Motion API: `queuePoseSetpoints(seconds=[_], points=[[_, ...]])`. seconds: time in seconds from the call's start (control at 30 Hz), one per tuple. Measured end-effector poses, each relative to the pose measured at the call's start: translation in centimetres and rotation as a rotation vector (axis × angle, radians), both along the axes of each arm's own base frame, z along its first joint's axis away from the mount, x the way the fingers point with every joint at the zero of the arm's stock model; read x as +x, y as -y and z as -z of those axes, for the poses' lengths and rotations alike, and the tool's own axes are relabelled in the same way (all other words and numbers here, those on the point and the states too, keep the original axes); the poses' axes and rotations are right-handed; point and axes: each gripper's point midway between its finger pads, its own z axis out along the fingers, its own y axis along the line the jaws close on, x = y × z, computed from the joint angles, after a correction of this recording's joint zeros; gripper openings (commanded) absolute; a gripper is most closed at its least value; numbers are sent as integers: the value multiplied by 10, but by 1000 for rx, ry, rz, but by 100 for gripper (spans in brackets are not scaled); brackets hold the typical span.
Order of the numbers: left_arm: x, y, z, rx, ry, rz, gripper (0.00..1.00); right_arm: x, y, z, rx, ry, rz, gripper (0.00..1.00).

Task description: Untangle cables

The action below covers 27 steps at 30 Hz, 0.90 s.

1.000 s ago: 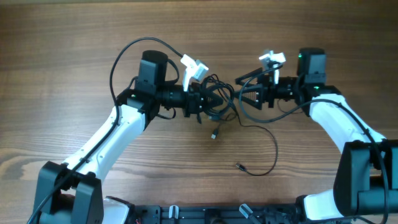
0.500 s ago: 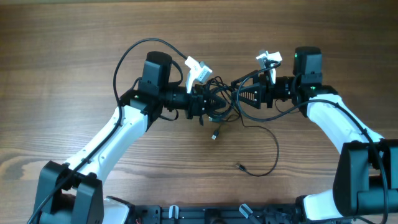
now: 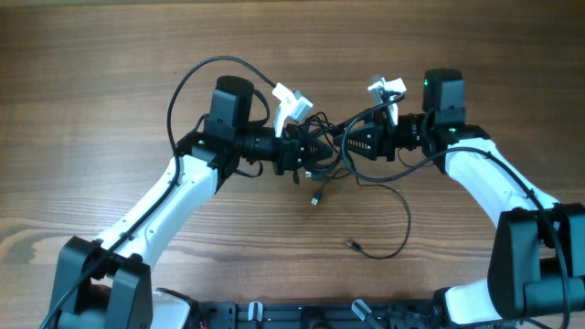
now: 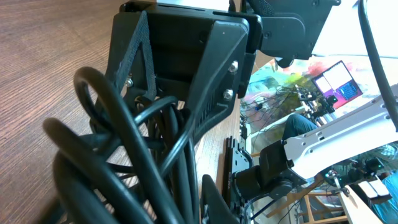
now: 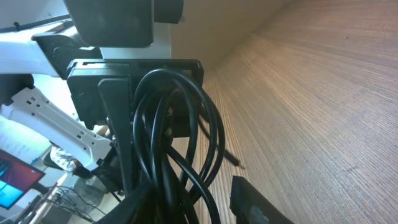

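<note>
Here is the tangle: the cables sit bunched in a knot of thin black loops right at the tip of the left claw, over the middle of the wooden table. The cords are glossy, round and far slimmer than the claw fingers, and they cross over and under each other in several overlapping rings.

The left claw is clamped on that bundle. In its own wrist view the loops crowd the lens and funnel down together toward its fingers.

Directly across from the left claw, on the far side of the knot, the right claw faces in with its fingers spread apart. Some of the loops reach in between those fingers. From the left wrist camera it shows as a wide black frame behind the cords. The two claws are nearly nose to nose, with only the knot between them.

Not all of it is bundled. One short end drops from the knot just below the left claw and finishes in a small plug hanging above the wood. A longer strand leaves the knot on the side away from the left claw and sweeps down in a wide open curve. It hooks back to a second plug, well below and to the side of the left claw.
</note>
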Motion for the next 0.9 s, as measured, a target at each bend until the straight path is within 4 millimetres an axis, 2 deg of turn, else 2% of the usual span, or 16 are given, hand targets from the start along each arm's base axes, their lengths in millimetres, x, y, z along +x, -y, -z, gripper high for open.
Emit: queuePoseSetpoints(seconds=[0.07, 0.2, 0.27, 0.3, 0.33, 0.43, 0.57, 0.6, 0.7, 0.73, 0.77, 0.9], points=[[0, 0, 0, 0, 0, 0, 4, 0, 0, 0, 0, 0, 0, 29], [1, 0, 0, 3, 1, -4, 4, 0, 0, 0, -1, -2, 1, 4], [1, 0, 1, 5, 0, -6, 4, 1, 0, -1, -1, 7, 3, 4], [1, 0, 1, 7, 0, -9, 8, 2, 0, -1, 0, 18, 3, 4], [1, 0, 2, 8, -1, -10, 18, 3, 0, -2, 1, 26, 3, 4], [1, 0, 2, 8, 2, -7, 32, 4, 0, -2, -2, 35, 9, 4], [6, -6, 1, 6, -10, -26, 36, 12, 12, -1, -6, 31, 49, 4], [11, -11, 1, 6, -23, -49, 41, 16, 19, -1, -6, 27, 70, 4], [30, -33, 1, 3, -65, -132, 98, 25, 39, -3, 2, 17, 124, 4], [40, -47, 1, 1, -90, -183, 100, 29, 50, -5, 13, 11, 148, 4], [45, -54, 0, -1, -97, -207, 100, 29, 54, -6, 19, 6, 152, 4], [65, -79, -7, -25, -127, -305, 100, 27, 56, -10, 44, -20, 139, 4]])
